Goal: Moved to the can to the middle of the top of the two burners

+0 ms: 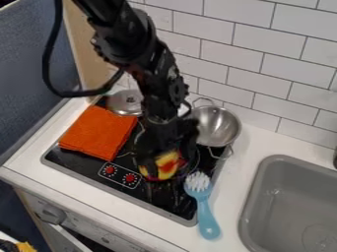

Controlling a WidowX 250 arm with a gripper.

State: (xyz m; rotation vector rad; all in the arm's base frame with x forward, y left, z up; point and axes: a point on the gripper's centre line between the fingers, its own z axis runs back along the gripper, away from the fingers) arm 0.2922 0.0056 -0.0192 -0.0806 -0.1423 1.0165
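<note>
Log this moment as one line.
gripper at yellow-and-red can | stovetop beneath | orange cloth, metal pot nearby | hold: unclear

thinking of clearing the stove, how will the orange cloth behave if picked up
The orange cloth will probably droop, as it looks like soft fabric. It may unfold when lifted, since it seems folded. Lying flat, it probably won't roll.

the end effector partly hides the can; the right edge crops the sink.
</note>
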